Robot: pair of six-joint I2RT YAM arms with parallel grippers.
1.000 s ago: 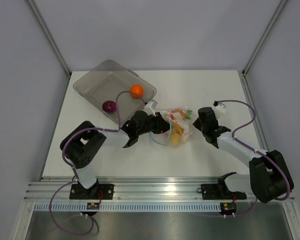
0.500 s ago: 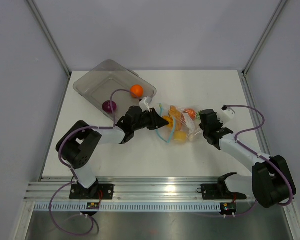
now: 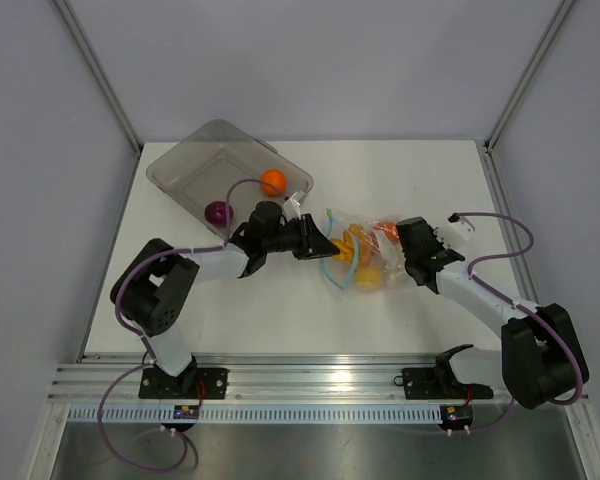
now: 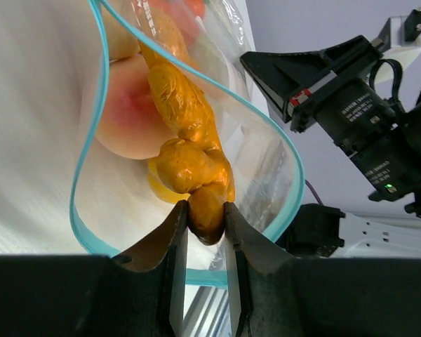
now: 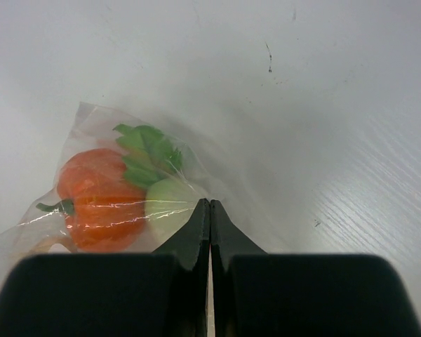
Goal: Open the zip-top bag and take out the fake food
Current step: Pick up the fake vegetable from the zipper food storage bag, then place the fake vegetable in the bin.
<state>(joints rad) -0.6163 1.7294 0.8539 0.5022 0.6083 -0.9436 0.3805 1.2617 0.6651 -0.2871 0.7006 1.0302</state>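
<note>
White table (image 3: pixel 230 310), left wrist shows left pincer (image 4: pixel 206 214) pinching fake food (image 4: pixel 189 165), right pincer (image 5: pixel 210 203) clamping zip-top bag (image 5: pixel 91 130)

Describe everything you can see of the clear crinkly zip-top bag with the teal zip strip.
The clear crinkly zip-top bag spans between both grippers over the white table. Its teal zip strip gapes open towards the left gripper, which pinches a lumpy yellow-orange toy piece at the mouth. A peach toy and an orange toy with green leaves sit inside. The right gripper pinches its closed end.

Left fingers (image 4: pixel 170 242) pinching, right fingers (image 5: pixel 195 242) pressed together (arms outstretched).
</note>
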